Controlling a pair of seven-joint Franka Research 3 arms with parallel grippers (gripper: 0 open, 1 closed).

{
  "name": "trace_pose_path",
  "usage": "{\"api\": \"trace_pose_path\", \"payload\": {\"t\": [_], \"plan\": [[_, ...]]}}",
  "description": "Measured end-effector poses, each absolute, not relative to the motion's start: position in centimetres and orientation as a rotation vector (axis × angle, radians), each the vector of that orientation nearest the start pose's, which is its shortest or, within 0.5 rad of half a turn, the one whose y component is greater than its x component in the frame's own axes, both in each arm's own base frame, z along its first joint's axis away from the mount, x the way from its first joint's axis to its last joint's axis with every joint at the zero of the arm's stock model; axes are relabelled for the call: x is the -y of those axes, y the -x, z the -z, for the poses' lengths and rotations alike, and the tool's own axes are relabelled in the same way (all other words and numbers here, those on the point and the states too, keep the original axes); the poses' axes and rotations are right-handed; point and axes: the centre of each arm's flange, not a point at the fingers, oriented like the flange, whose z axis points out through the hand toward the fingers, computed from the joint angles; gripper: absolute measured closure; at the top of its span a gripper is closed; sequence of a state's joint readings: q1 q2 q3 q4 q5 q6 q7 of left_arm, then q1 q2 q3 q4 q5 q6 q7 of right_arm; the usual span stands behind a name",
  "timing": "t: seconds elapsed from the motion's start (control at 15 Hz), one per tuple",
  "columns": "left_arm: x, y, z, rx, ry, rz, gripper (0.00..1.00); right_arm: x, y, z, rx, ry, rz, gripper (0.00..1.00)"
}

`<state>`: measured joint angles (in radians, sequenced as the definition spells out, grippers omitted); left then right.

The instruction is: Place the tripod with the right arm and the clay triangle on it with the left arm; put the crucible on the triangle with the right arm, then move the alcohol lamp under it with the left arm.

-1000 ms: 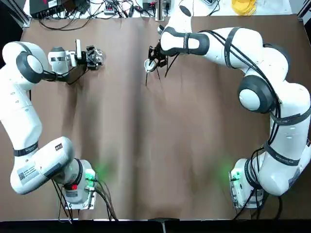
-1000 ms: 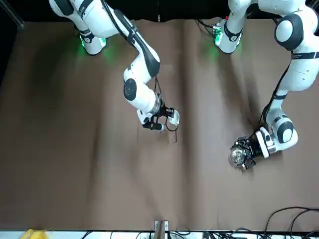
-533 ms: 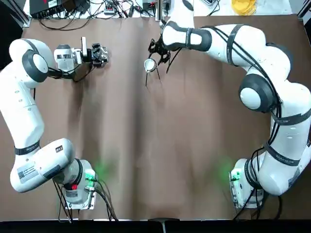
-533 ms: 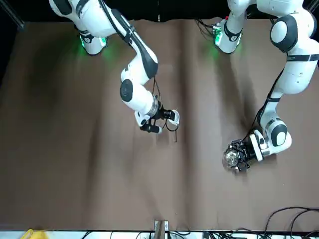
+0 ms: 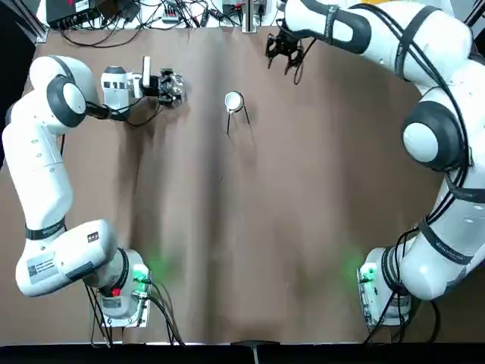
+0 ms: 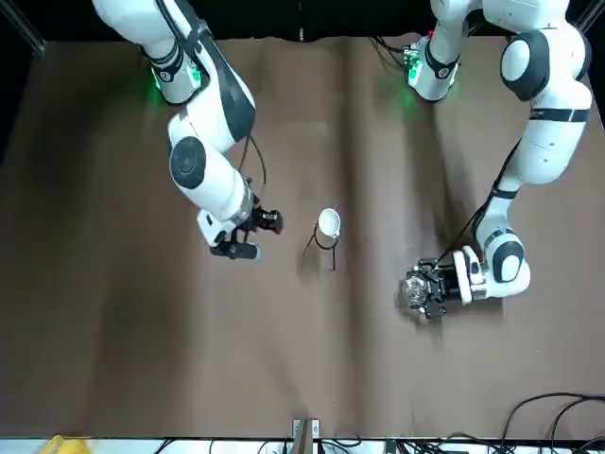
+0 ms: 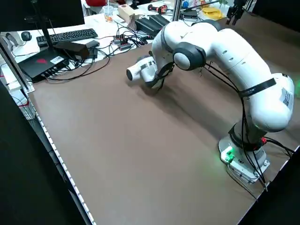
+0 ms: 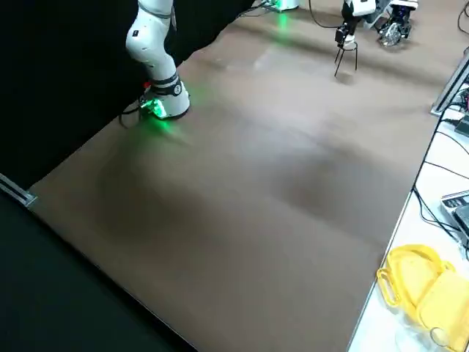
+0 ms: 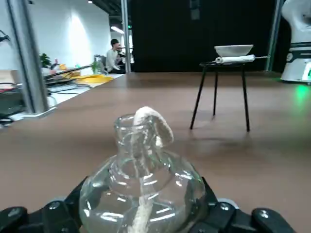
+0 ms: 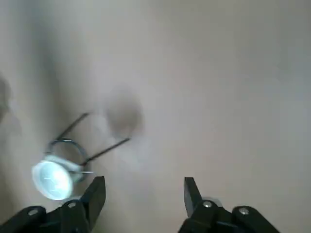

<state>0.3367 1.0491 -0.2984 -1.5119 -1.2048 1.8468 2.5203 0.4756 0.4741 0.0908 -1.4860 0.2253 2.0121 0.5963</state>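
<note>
Top view shows the tripod standing upright near the far middle of the worktop, with the crucible seated on its ring. In the left wrist view we note the clay triangle lying flat across the ring beneath the cup.

We find the right gripper raised beside the far edge, well apart from the stand, its jaws spread and holding nothing.

The left gripper sits low at the worktop, to the left of the tripod, its jaws pinching the alcohol lamp around its round glass body. The lamp stands upright, wick at the neck, not yet beneath the ring.

We judge the step in hand to be carrying the lamp under the crucible. To do it well, we advise:
- keeping the lamp level and low, so that its neck passes beneath the ring;
- entering through the gap between two legs, not across one;
- stopping with the wick directly below the cup before letting go.

A brush against any thin leg could tip the stand and spill the crucible.
</note>
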Motion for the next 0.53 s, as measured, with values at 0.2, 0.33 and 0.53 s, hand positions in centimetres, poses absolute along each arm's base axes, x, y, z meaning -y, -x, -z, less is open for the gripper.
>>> {"api": "trace_pose_path", "payload": {"t": [0.2,0.33,0.53], "plan": [[6.5,-64.4,-6.9,1.355,-1.313,-1.122,0.13,-33.9,-59.2,-43.1,-0.087,2.969,-0.157,0.26],[10.4,-62.5,-6.4,1.366,-1.27,-1.055,0.13,-27.0,-60.1,-46.9,0.063,2.979,-0.208,0.26],[12.9,-61.0,-6.6,1.376,-1.243,-1.008,0.13,-20.2,-60.3,-51.6,0.214,2.961,-0.175,0.26]]}}
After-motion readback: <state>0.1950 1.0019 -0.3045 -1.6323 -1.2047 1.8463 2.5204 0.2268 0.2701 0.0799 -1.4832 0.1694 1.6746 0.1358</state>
